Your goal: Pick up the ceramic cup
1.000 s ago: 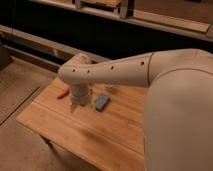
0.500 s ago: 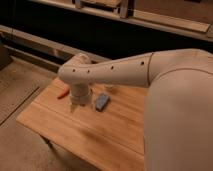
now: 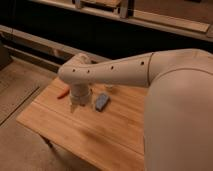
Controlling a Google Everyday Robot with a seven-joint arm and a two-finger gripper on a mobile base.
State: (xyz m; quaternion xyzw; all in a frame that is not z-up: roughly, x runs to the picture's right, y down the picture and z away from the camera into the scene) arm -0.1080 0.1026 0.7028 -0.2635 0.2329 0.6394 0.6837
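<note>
From where I stand, the big white arm [image 3: 120,72] reaches in from the right and crosses above the back of the wooden desk [image 3: 100,135]. It bends down at its rounded joint near the desk's left rear part. The tool [image 3: 79,103] sits at the lower end of that downward section, pointing at the desktop and well above it. The wrist covers most of it, so I cannot tell whether it is open or closed, or whether it has anything in it.

Just left of the tool lies a small orange thing [image 3: 62,93], flat on the wood near the desk's left edge. Just right of the tool lies a grey block [image 3: 102,101], slightly angled. Behind the block, tucked under the forearm, is a small pale shape that I take to be the cup [image 3: 108,89]. Only a bit of it shows, and it stands on the desk apart from the tool, with the block between them.

The front half of the desk shows bare wood planks. A dark wall with a pale ledge runs behind the desk.
</note>
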